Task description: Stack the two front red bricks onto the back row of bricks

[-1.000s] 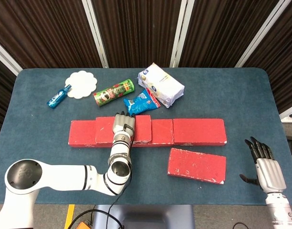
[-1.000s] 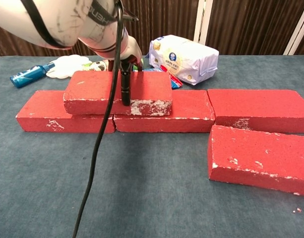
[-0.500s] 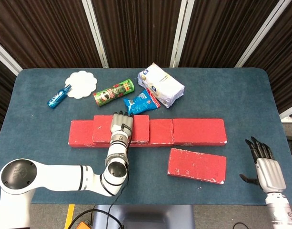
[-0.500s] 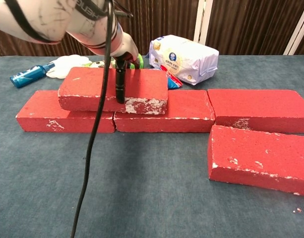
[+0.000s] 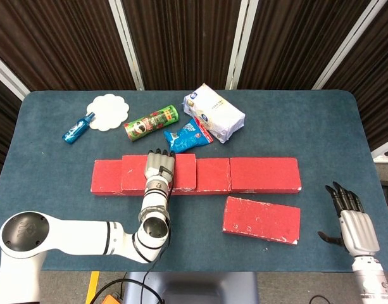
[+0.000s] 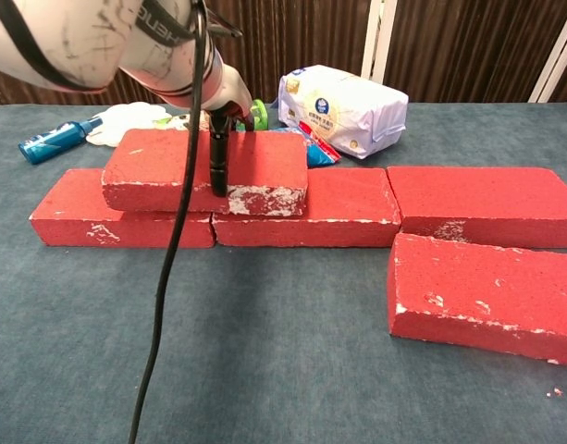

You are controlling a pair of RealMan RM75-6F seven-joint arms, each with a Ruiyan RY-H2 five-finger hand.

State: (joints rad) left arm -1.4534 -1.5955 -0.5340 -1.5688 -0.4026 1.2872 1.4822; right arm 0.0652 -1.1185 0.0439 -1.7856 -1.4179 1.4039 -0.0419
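Note:
One red brick (image 5: 181,171) (image 6: 163,166) lies on top of the back row, over the seam between that row's left brick (image 5: 105,180) (image 6: 117,222) and middle brick (image 5: 214,176) (image 6: 352,208). My left hand (image 5: 159,168) (image 6: 220,97) grips this upper brick across its width, with a dark finger (image 6: 218,157) down its front face. The row's right brick (image 5: 264,175) (image 6: 486,203) is bare. A second red brick (image 5: 261,220) (image 6: 491,296) lies flat in front of the row at the right. My right hand (image 5: 353,225) hovers open at the front right edge, holding nothing.
Behind the row lie a green chip can (image 5: 152,122), a blue snack bag (image 5: 188,135) and a white package (image 5: 214,113) (image 6: 343,109). A blue bottle (image 5: 78,128) (image 6: 56,139) and a white doily (image 5: 108,111) sit at the back left. A black cable (image 6: 172,277) hangs across the chest view.
My left hand has slid the upper brick a little to the left along the back row. The right hand and the front brick have not moved.

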